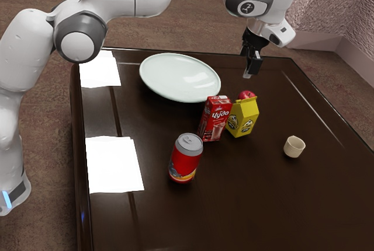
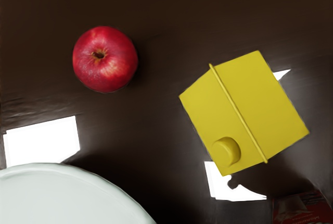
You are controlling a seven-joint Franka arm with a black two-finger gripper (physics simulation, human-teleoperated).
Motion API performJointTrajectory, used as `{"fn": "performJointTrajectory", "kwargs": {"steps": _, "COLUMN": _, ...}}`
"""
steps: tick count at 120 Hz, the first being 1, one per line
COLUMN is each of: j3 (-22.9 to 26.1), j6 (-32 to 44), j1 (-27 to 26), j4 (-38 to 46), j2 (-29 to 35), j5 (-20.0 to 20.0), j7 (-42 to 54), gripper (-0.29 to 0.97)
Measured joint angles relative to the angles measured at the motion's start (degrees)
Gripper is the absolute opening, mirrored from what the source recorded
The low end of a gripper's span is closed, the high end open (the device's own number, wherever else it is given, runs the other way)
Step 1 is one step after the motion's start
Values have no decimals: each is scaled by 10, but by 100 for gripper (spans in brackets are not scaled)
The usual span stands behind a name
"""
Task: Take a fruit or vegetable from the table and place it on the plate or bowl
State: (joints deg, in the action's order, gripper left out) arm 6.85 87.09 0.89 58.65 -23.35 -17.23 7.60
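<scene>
A red apple (image 1: 247, 94) rests on the dark table, mostly hidden behind the yellow carton (image 1: 243, 117); from the wrist its whole top (image 2: 105, 59) shows, stem hollow facing up. The pale green plate (image 1: 180, 76) lies empty toward the exterior view's left of the apple, and its rim (image 2: 62, 195) appears in the wrist view. My black gripper (image 1: 252, 69) hangs in the air above and a little behind the apple, open, with nothing between its fingers.
A yellow carton (image 2: 243, 112) and a red milk carton (image 1: 213, 118) stand side by side just in front of the apple. A red soda can (image 1: 185, 157) is nearer the front, and a small beige cup (image 1: 294, 146) sits at the right. The table (image 1: 274, 204) has raised edges.
</scene>
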Motion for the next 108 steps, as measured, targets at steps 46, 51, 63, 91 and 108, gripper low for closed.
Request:
{"fn": "performJointTrajectory", "kwargs": {"steps": 46, "j3": -4, "j6": 0, "j1": -32, "j4": -4, "j2": -7, "j5": -21, "j7": -23, "gripper": 68}}
{"fn": "performJointTrajectory", "kwargs": {"steps": 51, "j3": -2, "j6": 7, "j1": -19, "j4": -7, "j2": -7, "j5": -22, "j7": -27, "gripper": 68}}
{"fn": "performJointTrajectory", "kwargs": {"steps": 63, "j3": 4, "j6": 38, "j1": 8, "j4": -86, "j2": -71, "j5": -23, "j7": -32, "gripper": 68}}
{"fn": "performJointTrajectory", "kwargs": {"steps": 91, "j3": 10, "j6": 84, "j1": 58, "j4": -148, "j2": -157, "j5": 7, "j7": -31, "gripper": 68}}
{"fn": "performJointTrajectory", "kwargs": {"steps": 108, "j3": 29, "j6": 98, "j1": 72, "j4": -142, "j2": -170, "j5": 24, "j7": -29, "gripper": 68}}
